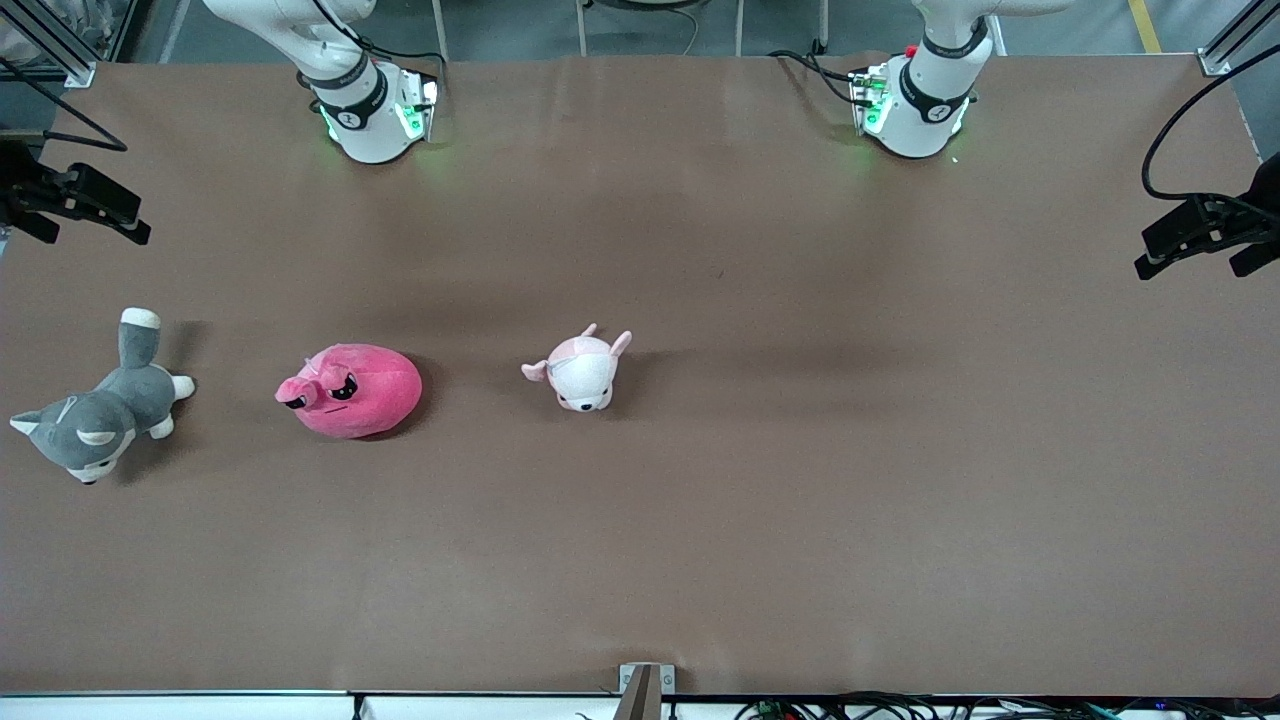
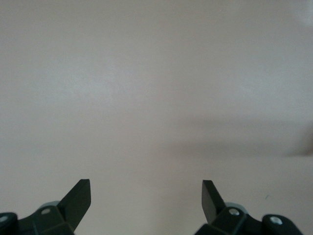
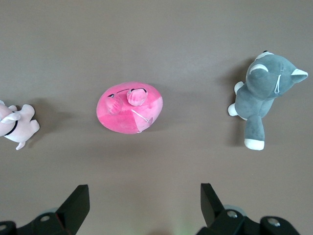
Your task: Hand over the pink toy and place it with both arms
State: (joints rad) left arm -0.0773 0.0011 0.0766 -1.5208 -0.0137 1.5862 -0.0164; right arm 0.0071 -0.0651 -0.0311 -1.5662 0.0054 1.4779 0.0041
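**Desk:** While both arms hang high above the table (image 1: 800,450), where does the pink toy (image 1: 352,390) lie?

**Reporter:** On the brown table toward the right arm's end, between a grey plush cat (image 1: 95,420) and a small pale pink plush (image 1: 582,370), well apart from each. The right gripper (image 3: 144,205) hovers over it with fingers spread wide, holding nothing; the toy sits clear of both fingers (image 3: 78,203).

**Desk:** And the other arm?

**Reporter:** The left gripper (image 2: 146,200) is likewise wide open and holding nothing, over bare table, waiting.

**Desk:** Which step is this?

**Reporter:** Hard to settle. A toy resting free with both grippers open suits a pickup yet to come, or a toy already set down. No marked drop spot shows, so I cannot judge whether it lies where it should.

**Desk:** If a grasp is due?

**Reporter:** My judgement: the right gripper would need to come straight down, fingers straddling the soft round body, and close gently since plush squashes.

**Desk:** Any writing?

**Reporter:** No readable brand or label on the toys or table; marks on the arm bases are too small to read.
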